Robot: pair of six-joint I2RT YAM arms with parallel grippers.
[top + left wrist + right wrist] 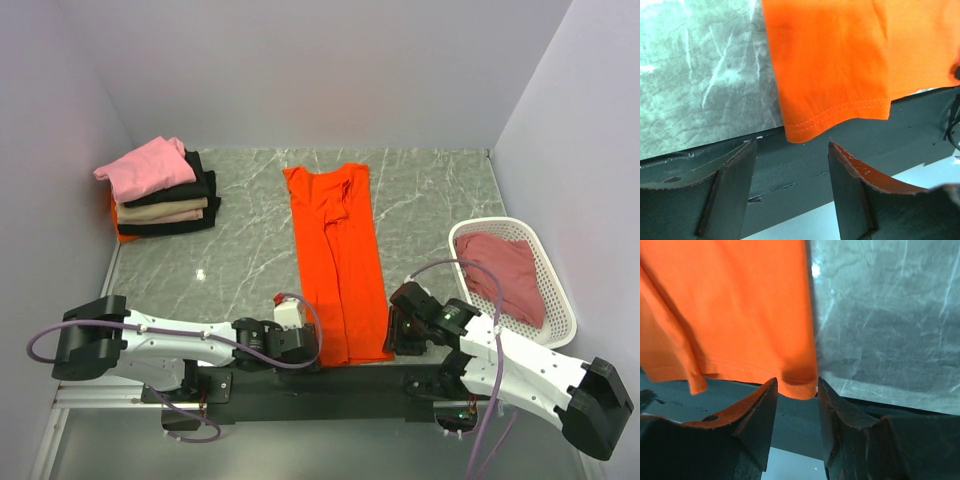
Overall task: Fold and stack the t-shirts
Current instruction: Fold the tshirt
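White lattice basket (558, 283) at right, grey marbled table (240, 260), pale walls (320, 70)

Left arm (170, 335) lying low, stretching rightward toward centre. Left gripper (792, 144) holding jaws wide apart, gripping nothing. Right arm (530, 370) reaching leftward, forearm angling down. Right gripper (796, 382) keeping jaws partly parted, not clamping.

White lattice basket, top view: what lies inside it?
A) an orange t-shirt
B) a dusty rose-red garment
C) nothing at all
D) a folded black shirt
B: a crumpled dusty rose-red garment lies inside the white lattice basket, while the orange t-shirt is spread out well outside it.
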